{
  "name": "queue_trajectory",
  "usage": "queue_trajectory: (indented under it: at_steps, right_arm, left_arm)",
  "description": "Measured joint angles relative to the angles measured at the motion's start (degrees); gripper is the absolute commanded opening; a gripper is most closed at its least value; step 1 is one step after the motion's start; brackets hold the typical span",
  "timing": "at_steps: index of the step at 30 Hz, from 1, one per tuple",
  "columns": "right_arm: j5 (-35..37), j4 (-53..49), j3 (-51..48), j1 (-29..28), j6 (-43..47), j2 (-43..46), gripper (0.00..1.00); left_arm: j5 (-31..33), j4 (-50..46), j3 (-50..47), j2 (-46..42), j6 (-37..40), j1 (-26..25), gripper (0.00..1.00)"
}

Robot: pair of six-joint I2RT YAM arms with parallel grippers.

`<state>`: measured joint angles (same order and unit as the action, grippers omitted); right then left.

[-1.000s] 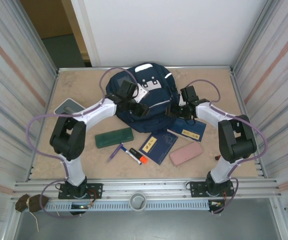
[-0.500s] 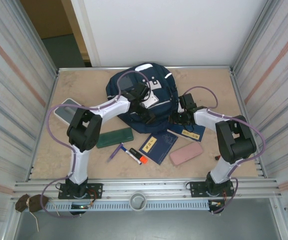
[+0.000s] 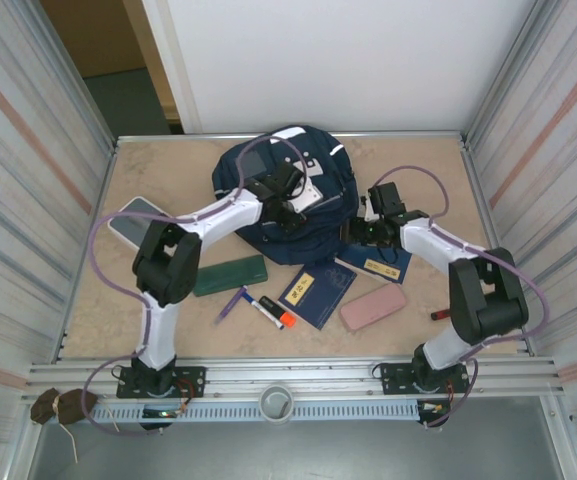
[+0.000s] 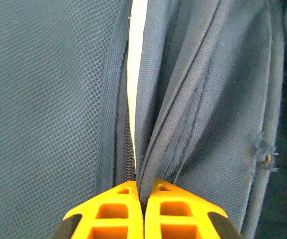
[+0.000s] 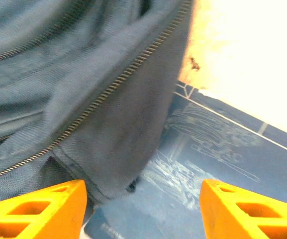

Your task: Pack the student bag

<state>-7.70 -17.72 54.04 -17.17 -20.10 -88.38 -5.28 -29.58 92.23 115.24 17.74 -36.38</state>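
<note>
Top external view: student bag (image 3: 268, 175) lies flat at the middle of the bench's (image 3: 168, 170) far edge, and both arms reach in to it. Left end effector (image 3: 290, 213) is down on the bag's near panel. In the left wrist view its orange fingertips (image 4: 121, 201) are pressed together with a fold of navy fabric nipped between them, just beside a white stripe (image 4: 136, 59), so it is closed on the bag. This is likely a pinch at the seam to lift the flap and get the bag open. Right end effector (image 3: 360, 232) sits at the bag's near-right edge. In the right wrist view its fingers stand wide apart with nothing between them, hovering where the bag's hem laps onto a blue booklet (image 5: 208, 149). It is probably placed to brace the bag or catch the other side of the opening. The zipper (image 5: 118, 84) looks shut where visible and no opening shows, so what is inside cannot be told. Loose on the bench toward the near edge are a green pencil case (image 3: 228, 274), purple pen (image 3: 232, 303), orange-tipped marker (image 3: 271, 311), second booklet with yellow label (image 3: 316, 293) and pink case (image 3: 373, 306). Both cases are closed. A phone-like slab (image 3: 133, 222) lies near the left edge. Packing looks not yet begun.
</note>
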Motion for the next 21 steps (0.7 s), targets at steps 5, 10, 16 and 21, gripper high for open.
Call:
queue_trajectory:
  at_steps: [5, 10, 16, 21]
  right_arm:
    - [0.0, -2.2, -0.7, 0.4, 0.9, 6.4, 0.70]
    - [0.0, -3.3, -2.5, -0.1, 1.1, 8.5, 0.71]
    - [-0.2, -4.2, -2.8, -1.7, 1.2, 8.7, 0.74]
    - [-0.8, -4.3, -2.8, -3.1, 1.2, 8.8, 0.75]
  left_arm:
    - [-9.5, 2.8, -3.4, -8.4, -4.0, 5.9, 0.00]
    - [-21.5, 7.2, -4.0, -12.7, -10.3, 12.7, 0.00]
    - [-28.4, 8.2, -3.7, -12.8, -13.7, 15.4, 0.00]
    - [-29.4, 7.5, -3.4, -12.6, -14.4, 17.0, 0.00]
